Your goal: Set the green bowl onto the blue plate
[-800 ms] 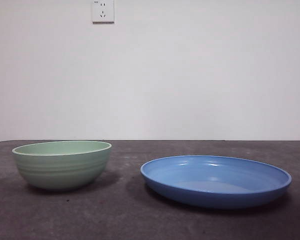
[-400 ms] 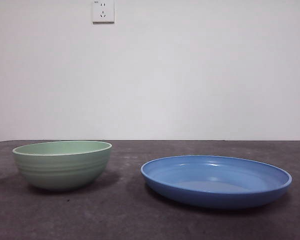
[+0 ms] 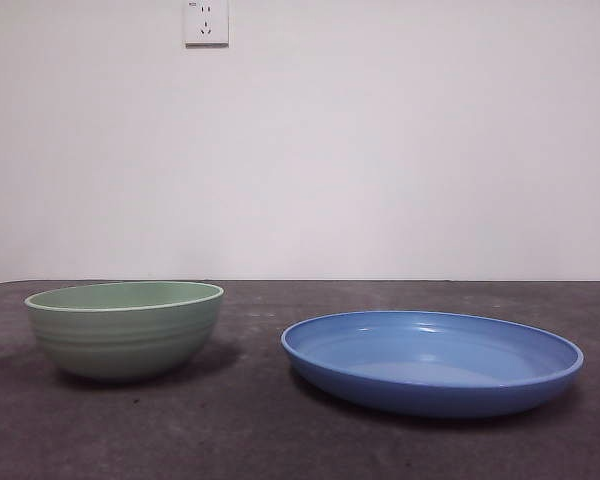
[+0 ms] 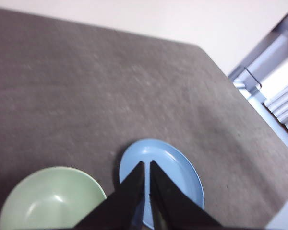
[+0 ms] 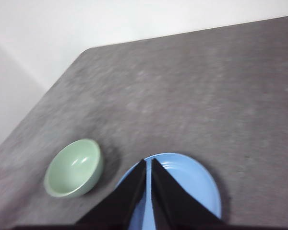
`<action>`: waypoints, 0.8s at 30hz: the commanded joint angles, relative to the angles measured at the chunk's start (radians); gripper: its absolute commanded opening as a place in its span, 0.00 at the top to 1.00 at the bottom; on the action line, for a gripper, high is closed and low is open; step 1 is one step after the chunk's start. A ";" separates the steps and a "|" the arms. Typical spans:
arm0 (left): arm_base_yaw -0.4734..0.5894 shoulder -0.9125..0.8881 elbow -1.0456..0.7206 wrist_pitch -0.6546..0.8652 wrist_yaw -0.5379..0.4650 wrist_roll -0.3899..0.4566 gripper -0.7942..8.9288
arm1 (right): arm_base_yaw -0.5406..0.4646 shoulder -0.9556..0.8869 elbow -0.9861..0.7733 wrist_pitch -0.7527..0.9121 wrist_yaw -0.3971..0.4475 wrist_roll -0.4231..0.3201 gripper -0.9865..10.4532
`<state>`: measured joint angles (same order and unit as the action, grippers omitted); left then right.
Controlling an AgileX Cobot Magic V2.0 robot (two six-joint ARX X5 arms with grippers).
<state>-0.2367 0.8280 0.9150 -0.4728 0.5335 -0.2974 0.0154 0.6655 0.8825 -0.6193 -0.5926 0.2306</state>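
Left end effector (image 4: pixel 147 165) and right end effector (image 5: pixel 148 164) aloft (jaws together).

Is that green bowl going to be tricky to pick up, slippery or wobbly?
The green bowl looks glossy, so it is probably a bit slippery. Its base looks narrower than its rim, so a sideways push might rock it. It seems rigid and is empty, likely light.

Open gap of bare desk (image 3: pixel 250 430) between green bowl (image 3: pixel 125 328) and blue plate (image 3: pixel 432 362); not touching. Nothing above either in the front view. Wide bare surface beyond both toward the far edge, wall behind it. Plate low, bowl taller. Left gripper (image 4: pixel 147 164) and right gripper (image 5: pixel 148 162) high over the desk, fingers nearly together.
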 commanded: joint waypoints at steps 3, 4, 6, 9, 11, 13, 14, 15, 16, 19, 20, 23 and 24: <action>-0.029 0.032 0.029 -0.006 0.016 0.037 0.90 | 0.040 0.050 0.047 -0.023 -0.084 -0.064 0.90; -0.032 0.035 0.029 -0.009 0.016 0.045 0.90 | 0.046 0.055 0.047 -0.024 -0.092 -0.064 0.90; -0.033 0.035 0.029 -0.017 0.016 0.059 0.90 | 0.059 0.059 0.047 -0.029 -0.090 -0.064 0.90; -0.033 0.035 0.029 -0.036 0.016 0.078 0.90 | 0.065 0.058 0.047 -0.033 -0.088 -0.064 0.90; -0.033 0.035 0.029 -0.042 0.016 0.078 0.90 | 0.065 0.058 0.047 -0.033 -0.088 -0.064 0.90; -0.033 0.035 0.029 -0.048 0.016 0.079 0.89 | 0.065 0.059 0.047 -0.033 -0.089 -0.066 0.90; -0.033 0.035 0.029 -0.053 0.016 0.080 0.89 | 0.065 0.059 0.047 -0.033 -0.089 -0.067 0.90; -0.033 0.035 0.029 -0.059 0.016 0.080 0.89 | 0.065 0.059 0.047 -0.033 -0.089 -0.067 0.90; -0.033 0.035 0.029 -0.064 0.016 0.080 0.88 | 0.065 0.059 0.047 -0.033 -0.089 -0.067 0.90; -0.033 0.035 0.029 -0.080 0.015 0.080 0.74 | 0.065 0.059 0.047 -0.033 -0.089 -0.067 0.83; -0.033 0.035 0.029 -0.084 0.015 0.080 0.68 | 0.065 0.059 0.047 -0.033 -0.089 -0.067 0.77; -0.033 0.035 0.029 -0.089 0.015 0.080 0.44 | 0.065 0.059 0.047 -0.033 -0.088 -0.066 0.59; -0.033 0.035 0.029 -0.089 0.015 0.080 0.38 | 0.065 0.059 0.047 -0.033 -0.088 -0.066 0.54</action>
<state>-0.2661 0.8566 0.9230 -0.5709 0.5434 -0.2317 0.0780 0.7200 0.9157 -0.6559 -0.6800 0.1787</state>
